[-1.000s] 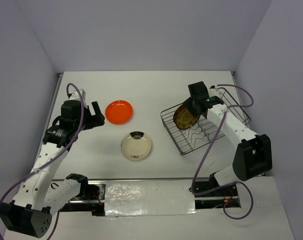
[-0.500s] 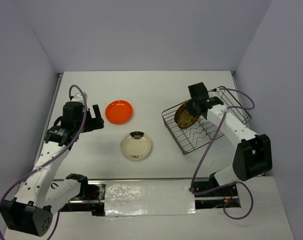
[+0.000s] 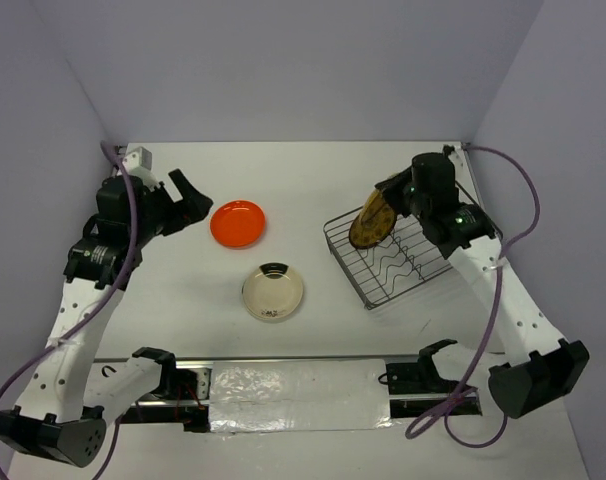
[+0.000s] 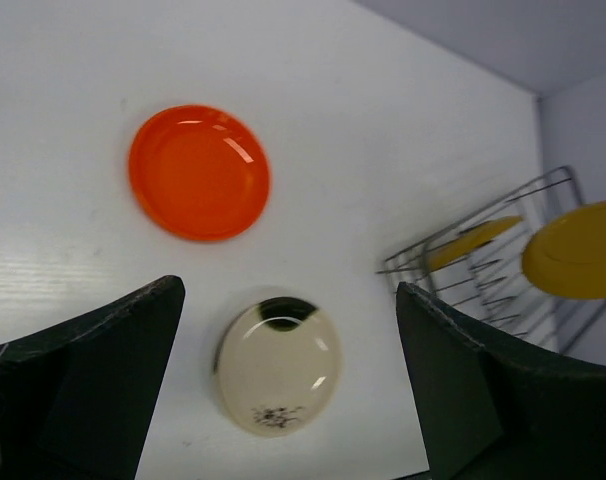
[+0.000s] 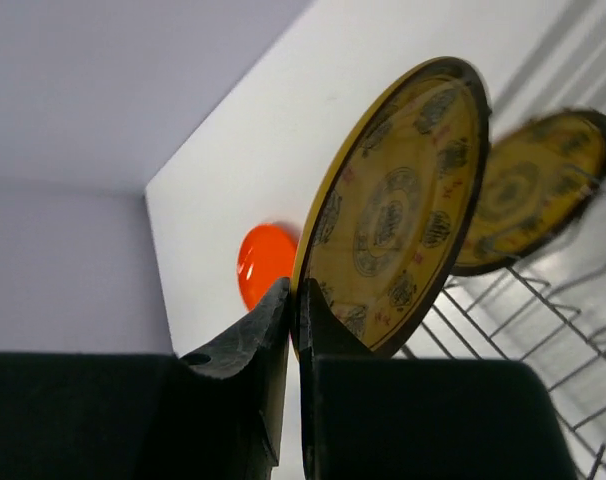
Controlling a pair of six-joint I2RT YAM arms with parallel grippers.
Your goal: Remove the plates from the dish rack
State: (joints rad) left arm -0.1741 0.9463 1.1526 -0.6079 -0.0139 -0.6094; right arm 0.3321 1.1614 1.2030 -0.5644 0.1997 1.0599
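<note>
Patterned plate (image 5: 403, 200) is being pinched by right fingers (image 5: 253, 340) above dish rack (image 3: 403, 268), left fingers (image 4: 103, 370) spread; carry to desk (image 3: 313, 180) is prob. being called for next.

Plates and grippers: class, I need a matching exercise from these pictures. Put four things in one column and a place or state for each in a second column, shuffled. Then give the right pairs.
Column one:
1. orange plate
2. cream plate
3. patterned plate
4. left gripper

Column two:
A. open, holding nothing
B. lying flat, towards the near side of the table
C. clamped on edge in the right gripper
D. lying flat, farther back on the table

Pairs: 1-D, 2-B, 3-C, 4-A
</note>
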